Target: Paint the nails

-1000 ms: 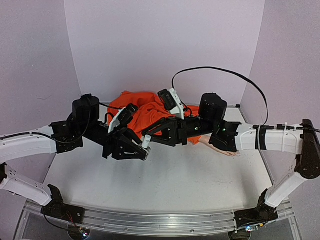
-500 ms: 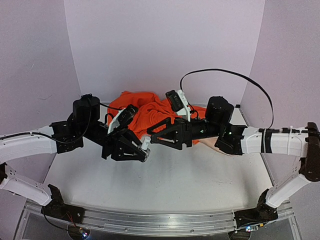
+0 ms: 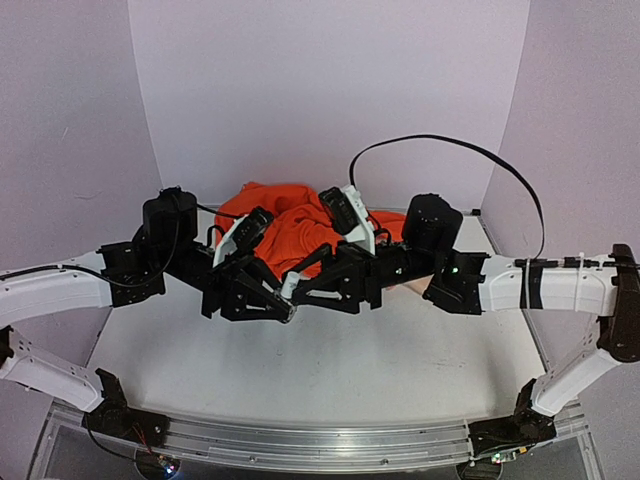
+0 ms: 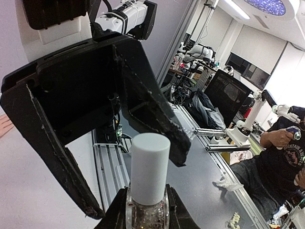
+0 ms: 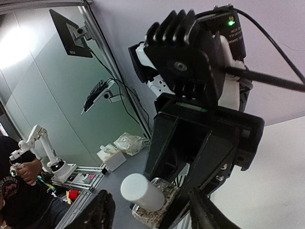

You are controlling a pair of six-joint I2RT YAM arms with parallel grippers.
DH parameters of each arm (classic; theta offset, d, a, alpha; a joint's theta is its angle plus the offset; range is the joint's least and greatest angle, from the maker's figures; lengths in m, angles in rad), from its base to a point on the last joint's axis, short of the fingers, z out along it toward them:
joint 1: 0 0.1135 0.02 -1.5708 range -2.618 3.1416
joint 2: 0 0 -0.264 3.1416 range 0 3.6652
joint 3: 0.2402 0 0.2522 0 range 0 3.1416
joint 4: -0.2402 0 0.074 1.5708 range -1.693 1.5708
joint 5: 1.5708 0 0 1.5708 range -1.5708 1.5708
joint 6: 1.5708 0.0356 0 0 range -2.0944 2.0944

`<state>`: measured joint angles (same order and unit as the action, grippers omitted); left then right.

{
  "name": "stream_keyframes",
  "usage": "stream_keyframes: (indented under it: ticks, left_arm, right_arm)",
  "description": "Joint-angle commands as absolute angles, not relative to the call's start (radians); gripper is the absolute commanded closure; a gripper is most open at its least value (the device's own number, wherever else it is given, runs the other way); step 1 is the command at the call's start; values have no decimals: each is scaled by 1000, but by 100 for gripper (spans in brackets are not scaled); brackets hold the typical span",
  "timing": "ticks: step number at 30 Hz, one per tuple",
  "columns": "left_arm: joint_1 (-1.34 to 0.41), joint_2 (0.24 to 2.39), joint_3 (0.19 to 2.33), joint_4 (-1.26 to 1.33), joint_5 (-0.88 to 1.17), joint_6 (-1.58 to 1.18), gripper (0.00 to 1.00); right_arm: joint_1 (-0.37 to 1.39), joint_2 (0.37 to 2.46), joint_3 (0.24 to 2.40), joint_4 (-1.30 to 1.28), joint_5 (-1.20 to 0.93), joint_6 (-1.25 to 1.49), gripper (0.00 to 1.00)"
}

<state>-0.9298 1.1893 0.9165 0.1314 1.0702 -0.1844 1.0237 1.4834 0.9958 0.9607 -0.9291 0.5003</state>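
A small clear glitter-filled bottle (image 4: 147, 213) with a white cap (image 4: 149, 167) sits between my left gripper's (image 4: 147, 217) fingers, which are shut on its glass body. My right gripper (image 5: 151, 212) stands open around the cap, one black finger (image 4: 57, 143) on each side and a gap on both. From above, both grippers meet over the table's middle (image 3: 292, 295). The orange sleeve (image 3: 285, 215) lies behind them. A pale peach sliver of the mannequin hand (image 4: 3, 125) shows under my right arm. The nails themselves are hidden.
The white table (image 3: 330, 370) is walled by lilac panels on three sides. A black cable (image 3: 450, 145) arcs above the right arm. The right arm's wrist lies over the place where the hand rests.
The right gripper drew back to the right half a second ago, then came left again over the cap. The left gripper and bottle stayed put.
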Motion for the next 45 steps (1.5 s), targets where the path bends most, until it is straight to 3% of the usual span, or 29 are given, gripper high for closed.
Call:
stream_keyframes:
  ticks: [1, 7, 13, 15, 18, 21, 23, 25, 27, 30, 35, 39, 45]
  left_arm:
    - [-923, 1187, 954, 173, 1069, -197, 100]
    - [-923, 1195, 956, 175, 1079, -199, 100]
    - [-923, 1204, 956, 176, 1074, -196, 100]
    - [-923, 1195, 950, 176, 1001, -194, 100]
    - [-922, 1134, 919, 177, 726, -157, 100]
    - [-923, 1066, 885, 177, 361, -97, 100]
    - [-925, 1036, 877, 178, 102, -75, 100]
    - [-927, 1031, 887, 179, -110, -56, 100]
    - [-934, 1045, 899, 179, -246, -30, 100]
    - [-937, 1070, 906, 181, -317, -4, 100]
    - [-937, 1081, 864, 179, -176, -10, 100]
    - [-937, 1061, 816, 171, -76, -58, 100]
    - [-936, 1033, 774, 156, 35, -109, 100]
  right_arm:
    - [1032, 1502, 1079, 1050, -960, 492, 53]
    - [1034, 1525, 1103, 1057, -972, 501, 61]
    - [1036, 1516, 1090, 1057, -960, 500, 85]
    - [1039, 1516, 1083, 1045, -935, 499, 99]
    - [1059, 1515, 1053, 1030, -851, 495, 100]
    - [1100, 1519, 1030, 968, -602, 481, 100]
    - [1167, 1527, 1065, 800, -212, 460, 100]
    - [1273, 1563, 1172, 572, 310, 517, 100]
    - [1349, 1608, 1252, 415, 599, 636, 100]
    - [1405, 1637, 1309, 395, 682, 654, 100]
    - [1391, 1585, 1294, 454, 561, 562, 100]
    - [1332, 1501, 1220, 503, 371, 469, 59]
    - [1233, 1394, 1102, 510, 48, 397, 25]
